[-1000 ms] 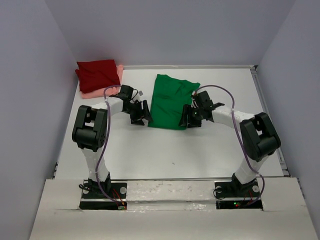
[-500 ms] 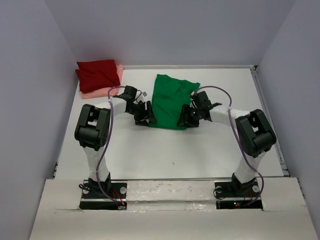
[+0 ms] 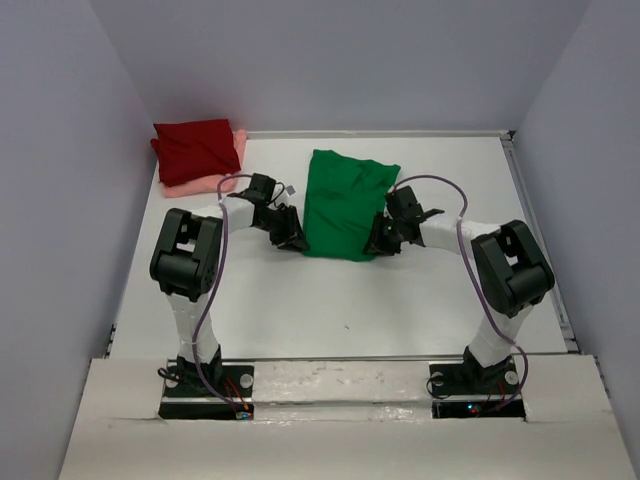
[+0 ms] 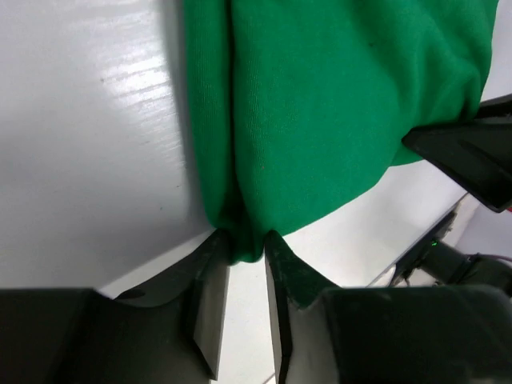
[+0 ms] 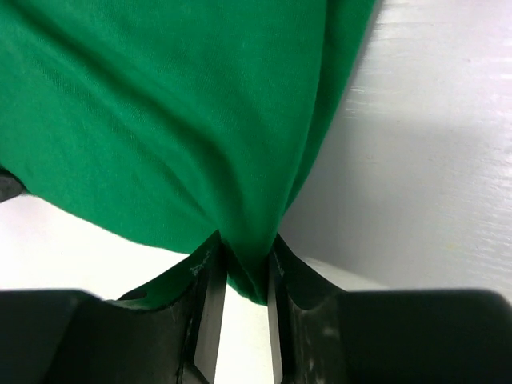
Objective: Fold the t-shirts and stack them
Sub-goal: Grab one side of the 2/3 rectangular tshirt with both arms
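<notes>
Bright green cloth t-shirt (image 3: 345, 200), right of dark red folded t-shirt (image 3: 195, 145), pinched at 2 corners by left gripper (image 4: 242, 244) & right gripper (image 5: 244, 248), jaws near-closed on thin cloth; uneven lift cd slip one out, skewing fold.

The white surface (image 3: 330, 300) is glossy and walled on three sides. A green t-shirt (image 3: 345, 200), folded into a rough oblong, lies on it around the middle, toward the far side. In the far left corner a salmon pink t-shirt (image 3: 198, 184) lies on the surface, well apart from the green one, with a dark red t-shirt (image 3: 195, 145) resting on top. A small dark speck (image 3: 347, 326) marks the bare near part.
</notes>
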Motion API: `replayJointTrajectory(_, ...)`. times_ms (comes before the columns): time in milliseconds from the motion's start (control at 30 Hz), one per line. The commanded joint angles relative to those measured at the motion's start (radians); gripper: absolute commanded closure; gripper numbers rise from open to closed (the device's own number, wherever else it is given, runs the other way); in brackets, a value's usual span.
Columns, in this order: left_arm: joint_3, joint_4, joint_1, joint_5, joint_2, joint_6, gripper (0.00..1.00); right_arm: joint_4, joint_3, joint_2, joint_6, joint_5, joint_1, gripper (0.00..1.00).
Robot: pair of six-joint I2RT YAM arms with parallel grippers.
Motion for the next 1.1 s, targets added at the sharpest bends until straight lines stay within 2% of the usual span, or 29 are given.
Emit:
replayJointTrajectory(0, -0.039, 0.009, -0.017, 0.029, -0.053, -0.008, 0.85, -0.05, -0.027, -0.03, 0.022, 0.087, 0.023, 0.72)
replayJointTrajectory(33, -0.046, 0.012, -0.023, 0.029, -0.058, -0.008, 0.96, -0.055, -0.031, -0.033, 0.026, 0.093, 0.023, 0.73)
replayJointTrajectory(67, -0.058, 0.015, -0.027, 0.027, -0.067, -0.01, 1.0, -0.058, -0.035, -0.036, 0.026, 0.096, 0.023, 0.74)
replayJointTrajectory(233, -0.105, 0.032, -0.044, 0.021, -0.124, -0.022, 1.0, -0.098, -0.038, -0.079, 0.039, 0.127, 0.032, 0.83)
replayJointTrajectory(267, -0.178, 0.043, -0.057, 0.011, -0.206, -0.045, 1.0, -0.136, -0.079, -0.162, 0.043, 0.154, 0.053, 0.84)
replayJointTrajectory(633, -0.394, 0.072, -0.139, -0.036, -0.466, -0.153, 1.0, -0.192, -0.266, -0.381, 0.106, 0.202, 0.124, 0.84)
replayJointTrajectory(833, -0.447, 0.096, -0.193, -0.048, -0.526, -0.196, 1.0, -0.193, -0.331, -0.43, 0.138, 0.202, 0.133, 0.83)
replayJointTrajectory(1067, -0.503, 0.127, -0.244, -0.063, -0.572, -0.248, 1.0, -0.218, -0.372, -0.502, 0.217, 0.225, 0.211, 0.82)
